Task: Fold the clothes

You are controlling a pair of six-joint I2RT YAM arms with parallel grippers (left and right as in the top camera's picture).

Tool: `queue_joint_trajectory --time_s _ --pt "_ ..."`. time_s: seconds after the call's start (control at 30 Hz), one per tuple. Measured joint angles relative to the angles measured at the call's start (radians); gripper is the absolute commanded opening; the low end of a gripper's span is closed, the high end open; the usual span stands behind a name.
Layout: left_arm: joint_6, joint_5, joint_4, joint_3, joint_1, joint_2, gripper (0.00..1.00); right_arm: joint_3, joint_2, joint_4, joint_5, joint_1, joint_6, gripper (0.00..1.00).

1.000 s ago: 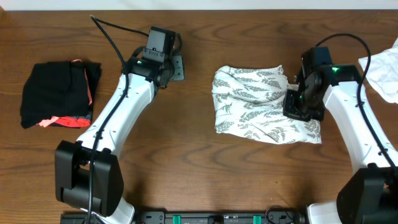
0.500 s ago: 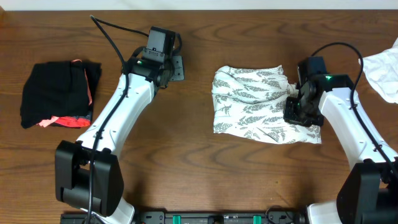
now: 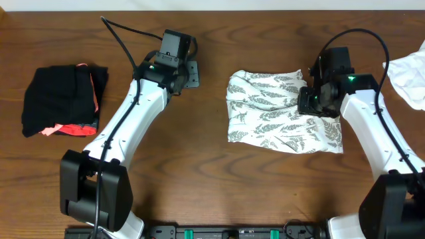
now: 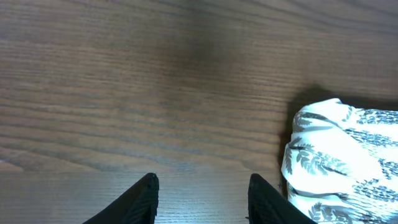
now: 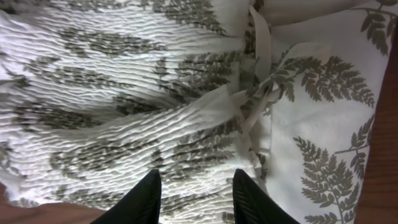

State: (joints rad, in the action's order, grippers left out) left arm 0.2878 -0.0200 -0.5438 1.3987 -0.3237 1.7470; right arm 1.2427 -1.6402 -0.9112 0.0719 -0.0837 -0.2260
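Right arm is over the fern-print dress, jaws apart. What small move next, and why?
Probably lower the right gripper onto the loose strap and pinch it, to tuck it in: the fern-print dress lies folded but rumpled, and the jaws stand open above it, holding nothing.

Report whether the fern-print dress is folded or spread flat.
Folded: the fern-print dress lies as a compact rectangle, its layers overlapping.

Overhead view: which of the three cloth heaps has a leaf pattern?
The middle one, the dress; the left bundle is black with pink trim, the right-edge cloth plain white.
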Motion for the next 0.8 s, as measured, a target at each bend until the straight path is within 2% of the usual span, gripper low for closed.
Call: queue_joint_trajectory --time_s 0.43,0.63,0.7,0.73,0.8 --pt "0.0 0.0 -0.002 0.0 0.0 0.0 0.47 0.0 -0.113 0.02 0.0 0.0 0.005 0.52" --pt "0.0 0.0 -0.002 0.0 0.0 0.0 0.47 0.0 -0.175 0.026 0.0 0.0 0.005 0.52" --pt "0.0 0.0 -0.002 0.0 0.0 0.0 0.47 0.0 -0.205 0.024 0.004 0.0 0.005 0.47" --pt "0.0 0.0 -0.002 0.0 0.0 0.0 0.47 0.0 -0.222 0.023 0.009 0.0 0.008 0.4" --pt "0.0 0.0 -0.002 0.0 0.0 0.0 0.47 0.0 -0.243 0.024 0.024 0.0 0.014 0.18"
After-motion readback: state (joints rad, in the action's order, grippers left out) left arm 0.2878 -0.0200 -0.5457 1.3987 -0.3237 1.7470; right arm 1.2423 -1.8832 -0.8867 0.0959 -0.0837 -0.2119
